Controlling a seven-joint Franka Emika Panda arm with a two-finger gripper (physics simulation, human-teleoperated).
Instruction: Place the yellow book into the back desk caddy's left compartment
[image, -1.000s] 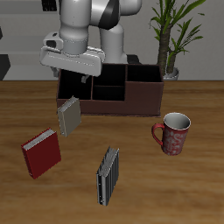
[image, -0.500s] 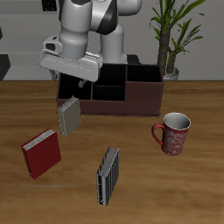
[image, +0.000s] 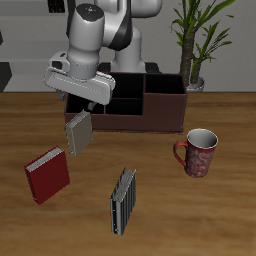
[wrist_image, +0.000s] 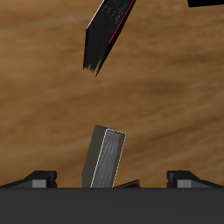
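Yellow book (image: 78, 132): upright on counter (image: 200, 220), before back desk caddy (image: 165, 112).
Pincer (image: 84, 103): above book, fingers spread, empty.

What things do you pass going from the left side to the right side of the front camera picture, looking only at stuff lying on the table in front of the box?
red book → yellow book → dark striped book → red mug

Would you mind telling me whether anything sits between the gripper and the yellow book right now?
Nothing visible does. The gripper hangs in open air above the yellow book, which stands on the table just in front of the back desk caddy. The red book and the striped book lie nearer the table's front edge, off that path.
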